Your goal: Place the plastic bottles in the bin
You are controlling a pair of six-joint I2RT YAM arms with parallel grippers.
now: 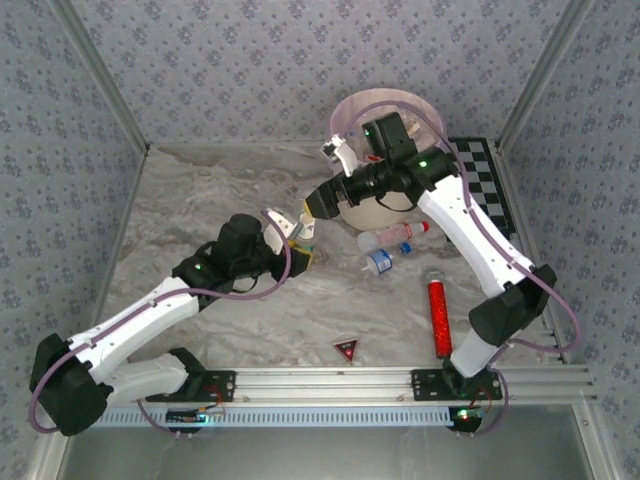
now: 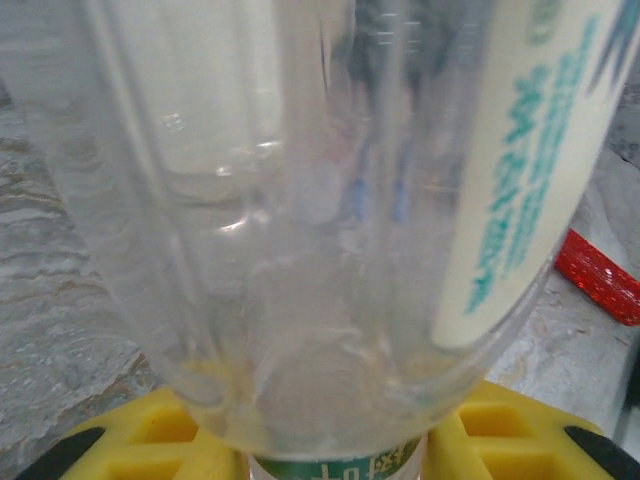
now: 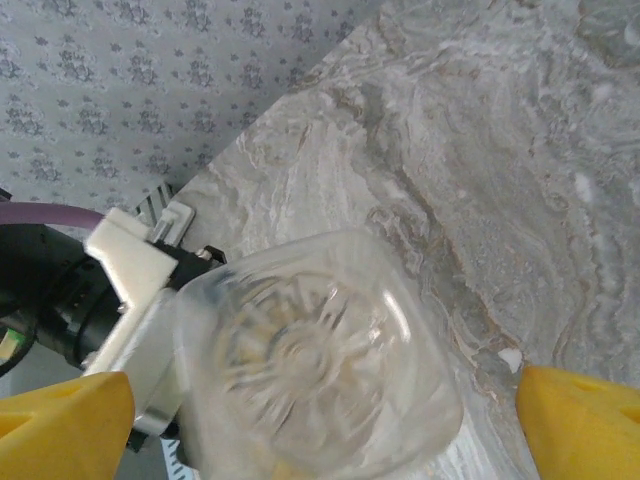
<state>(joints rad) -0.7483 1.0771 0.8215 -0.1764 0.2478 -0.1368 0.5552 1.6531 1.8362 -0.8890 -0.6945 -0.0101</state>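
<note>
- bin stands at the far side of the tabletop; the right arm crosses in front of it.
- red-capped bottle and blue-capped bottle lie just before the bin. red glittery tube and red triangle lie nearer; checkerboard to the right.
- left hand clamped on a clear bottle with a white, teal-lettered label, mid-tabletop, left of the bin.
- right hand faces that bottle's base, fingers spread wide either side, gaps showing.
</note>
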